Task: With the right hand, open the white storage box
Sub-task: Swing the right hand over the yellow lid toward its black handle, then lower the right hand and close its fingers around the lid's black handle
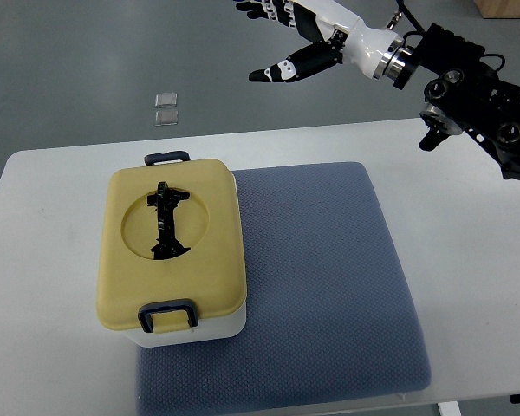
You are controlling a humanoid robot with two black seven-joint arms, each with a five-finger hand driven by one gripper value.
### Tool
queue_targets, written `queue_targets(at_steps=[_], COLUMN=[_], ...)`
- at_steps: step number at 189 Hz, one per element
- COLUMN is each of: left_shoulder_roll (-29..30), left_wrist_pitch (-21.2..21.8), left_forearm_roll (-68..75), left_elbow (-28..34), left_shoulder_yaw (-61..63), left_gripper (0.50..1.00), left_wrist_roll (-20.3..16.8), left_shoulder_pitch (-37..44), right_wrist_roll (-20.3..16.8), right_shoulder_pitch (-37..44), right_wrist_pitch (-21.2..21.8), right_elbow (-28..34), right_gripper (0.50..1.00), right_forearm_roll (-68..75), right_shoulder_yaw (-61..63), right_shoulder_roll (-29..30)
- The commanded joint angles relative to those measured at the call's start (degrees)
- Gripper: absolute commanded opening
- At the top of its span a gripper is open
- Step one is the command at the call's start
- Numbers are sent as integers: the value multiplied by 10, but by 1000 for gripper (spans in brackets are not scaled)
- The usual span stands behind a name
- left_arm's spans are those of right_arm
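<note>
Our right hand (295,39) hangs with fingers spread, grasping nothing, beyond the table's (468,208) far edge. The storage box (173,256), yellow lid closed, sits toward the table's left edge, overlapping the left edge of the blue mat (321,277).

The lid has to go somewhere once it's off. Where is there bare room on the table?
The blue mat is bare right of the storage box, the widest free patch. The white table is also clear right of the mat, and a narrower strip lies left of the box. The right hand hovers beyond the far edge, blocking nothing.
</note>
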Motion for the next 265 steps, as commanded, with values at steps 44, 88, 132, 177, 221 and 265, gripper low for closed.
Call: queue_targets(at_steps=[44, 88, 132, 177, 221, 265], left_shoulder_roll=[0, 0, 0, 0, 0, 0], left_wrist_pitch=[0, 0, 0, 0, 0, 0], left_forearm_roll=[0, 0, 0, 0, 0, 0], left_elbow=[0, 0, 0, 1, 1, 0], left_shoulder_yaw=[0, 0, -1, 0, 0, 0], left_gripper=[1000, 1000, 1000, 1000, 1000, 1000], left_wrist_roll=[0, 0, 0, 0, 0, 0], left_shoulder_pitch=[0, 0, 0, 0, 0, 0], right_wrist_roll=[-3, 1, 2, 2, 0, 0], right_shoulder_pitch=[130, 196, 214, 212, 202, 192], right_wrist_pitch=[98, 109, 109, 108, 100, 87], right_elbow=[56, 91, 120, 120, 120, 120], right_gripper=[926, 921, 915, 913, 866, 803], right_forearm_roll=[-175, -236, -297, -334, -344, -352], right_shoulder_yaw=[-82, -137, -191, -208, -210, -210], right_shoulder_roll=[7, 34, 77, 95, 101, 111])
